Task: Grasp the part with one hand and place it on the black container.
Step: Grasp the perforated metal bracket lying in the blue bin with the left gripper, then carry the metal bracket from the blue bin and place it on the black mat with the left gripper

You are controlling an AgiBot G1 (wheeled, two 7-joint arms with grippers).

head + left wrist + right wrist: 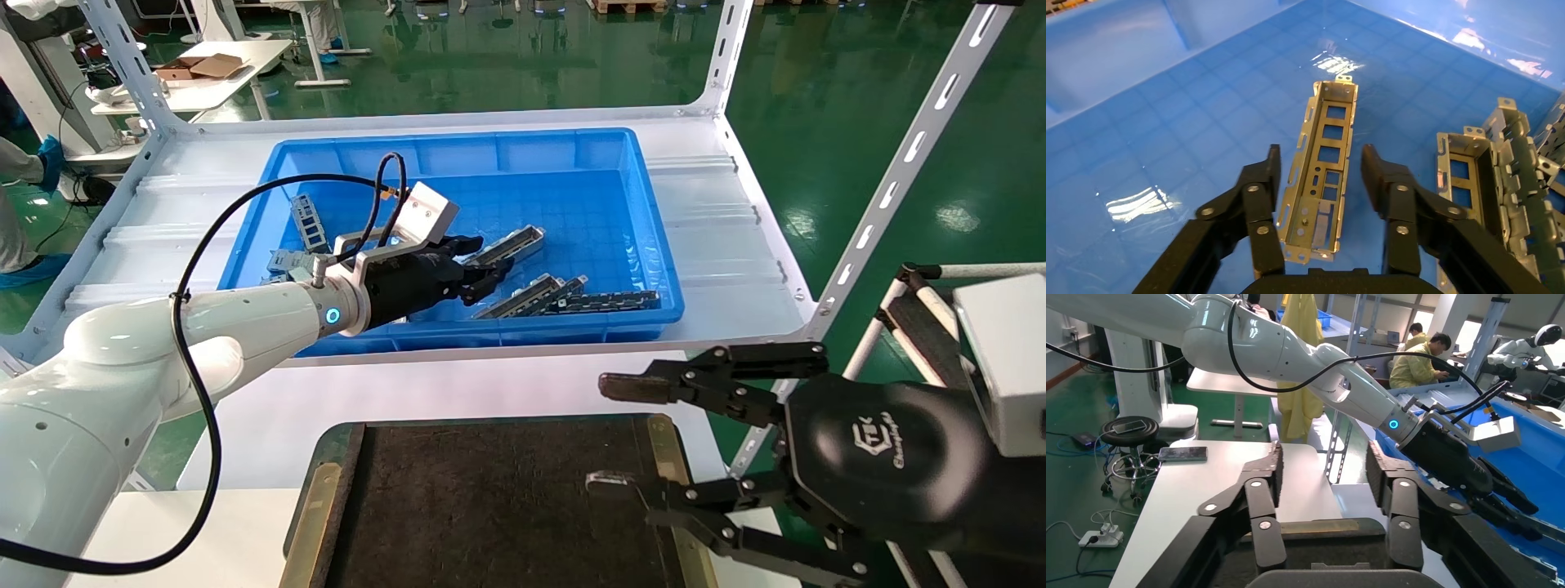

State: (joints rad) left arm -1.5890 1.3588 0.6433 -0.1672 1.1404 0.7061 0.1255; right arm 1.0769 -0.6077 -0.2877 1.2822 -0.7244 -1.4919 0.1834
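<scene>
left hand (1319, 184) in blue bin (621, 204), fingers (1266, 184) spread, not pinching | part (1319, 177) lies flat on bin floor between them, long axis running straight away from the palm, fingers flanking its long sides | right hand (621, 433) spread, idle over black container (490, 506), farther from part

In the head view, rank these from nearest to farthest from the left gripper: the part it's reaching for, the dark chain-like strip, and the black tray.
1. The part, right at the left gripper fingertips in the blue bin.
2. The dark chain-like strip, farther right along the bin's front wall.
3. The black tray, outside the bin, nearest the robot.
</scene>
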